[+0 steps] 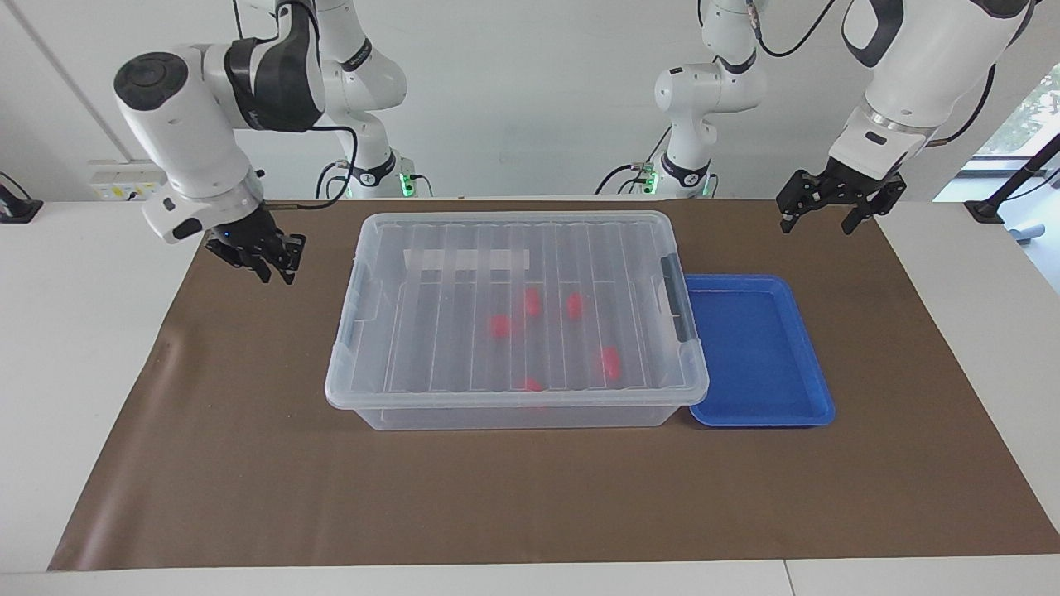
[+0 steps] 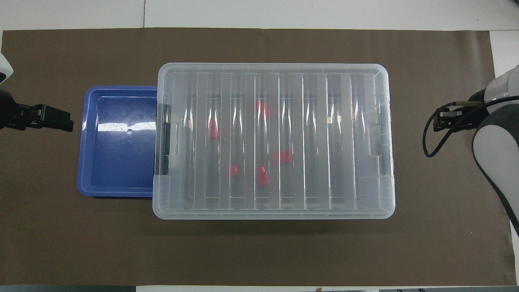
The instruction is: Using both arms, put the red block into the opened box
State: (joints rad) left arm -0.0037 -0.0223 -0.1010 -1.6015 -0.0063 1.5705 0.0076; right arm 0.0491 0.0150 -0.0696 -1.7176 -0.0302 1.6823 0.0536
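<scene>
Desk (image 1: 83, 348) carries a brown mat (image 1: 248, 463), everything sits on that.

Box (image 1: 517, 397) mid-mat, lid on (image 2: 275, 138), long axis running from one arm's end of the desk to the other. Black latch (image 1: 675, 298) on the end toward the left arm.

Blue tray (image 1: 758, 348) butts against that same end of the box, part of its edge tucked under the box rim in the overhead view.

Left claw (image 1: 828, 211) is up in the air over the mat edge at the left arm's end, fingers spread wide, holding nothing, touching nothing. Arm waits there.

Right claw (image 1: 265, 261) hangs over bare mat at the right arm's end, clear of the box, nothing in it. Fingers point down and toward the box; can't tell how far apart the tips are. Overhead view shows its fingers, wrist and cable.

Five red blocks inside the box, seen through the lid, all lying flat on the floor. Red block (image 2: 262, 175) nearest the robots lies with its long axis roughly toward/away from the robots, slightly skewed. Another (image 2: 213, 128) lies the same way, toward the tray end. One (image 2: 285, 156) lies crosswise. Which end has the stub: can't tell through the ribs.
</scene>
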